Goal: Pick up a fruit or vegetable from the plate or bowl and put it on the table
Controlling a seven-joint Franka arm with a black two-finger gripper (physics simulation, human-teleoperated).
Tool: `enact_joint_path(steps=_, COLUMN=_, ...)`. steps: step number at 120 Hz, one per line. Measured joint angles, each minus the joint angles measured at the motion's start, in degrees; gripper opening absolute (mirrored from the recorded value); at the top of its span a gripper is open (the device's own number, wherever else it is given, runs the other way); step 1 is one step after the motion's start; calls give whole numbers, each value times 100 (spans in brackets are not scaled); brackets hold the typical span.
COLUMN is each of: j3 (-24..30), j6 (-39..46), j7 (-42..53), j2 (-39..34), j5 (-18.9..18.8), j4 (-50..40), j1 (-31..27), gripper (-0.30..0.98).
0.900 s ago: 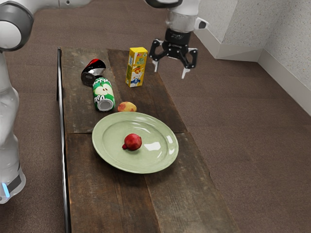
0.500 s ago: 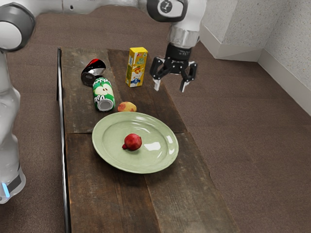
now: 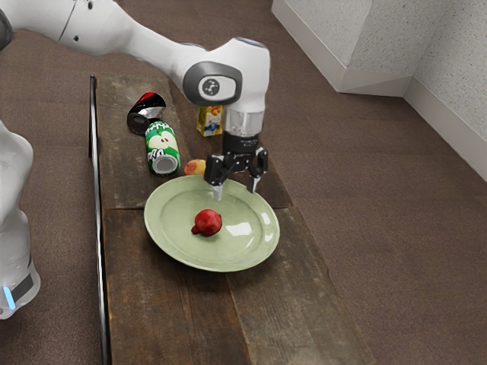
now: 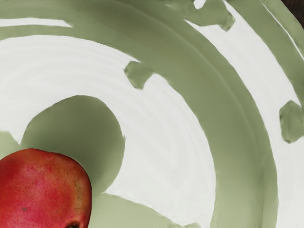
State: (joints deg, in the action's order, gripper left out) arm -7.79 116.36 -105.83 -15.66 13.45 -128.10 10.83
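Pomegranate: red, with a small crown at one end; it lies on the plate, on the inner flat, inside the raised rim [image 3: 208, 222]
Plate: pale green, round and glossy, resting on the table, with bright white reflections across its surface [image 3: 163, 245]
Gripper: black, pointing down over the part of the plate nearer the yellow-orange fruit, above and well clear of the pomegranate [image 3: 236, 192]
Fingers: spread apart from each other, with a gap between the pale tips [image 3: 218, 192]
Arm: white, coming in from the exterior view's upper left and bending down to the gripper [image 3: 156, 46]
Wrist view: the pomegranate's rounded red skin, the dark end of its crown, and a rounded darker green patch on the plate next to the fruit; the plate's curved rim sweeps around them
Yellow-orange fruit: blushed with red, on the table just beside the plate's rim, partly hidden by the gripper; whether it touches the rim I cannot tell [image 3: 195, 167]
Green can: lying on its side near the yellow-orange fruit, a silver end facing the camera and a pale apple picture on its side [image 3: 162, 144]
Red and black can: lying on its side just beyond the green can; whether the two touch I cannot tell [image 3: 149, 110]
Carton: yellow, upright on the table, its upper part hidden behind the arm [image 3: 210, 122]
Table: dark worn wooden boards, with a metal rail along the edge at the exterior view's left [image 3: 163, 312]
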Motion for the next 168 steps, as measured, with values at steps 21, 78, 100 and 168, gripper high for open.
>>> enact_joint_path(steps=21, j3=31, j6=440, j7=-91, j2=13, j5=162, j4=-116, j1=4, gripper=69)
enact_joint_path(steps=78, j3=518, j6=789, j7=-147, j2=-883, j5=356, j4=-1117, j1=-337, gripper=69)
enact_joint_path(steps=100, j3=702, j6=834, j7=-160, j2=-1184, j5=553, j4=-1471, j1=-470, gripper=69)
enact_joint_path(steps=168, j3=756, j6=1151, j7=-148, j2=-817, j5=857, j4=-1669, j1=-553, gripper=69)
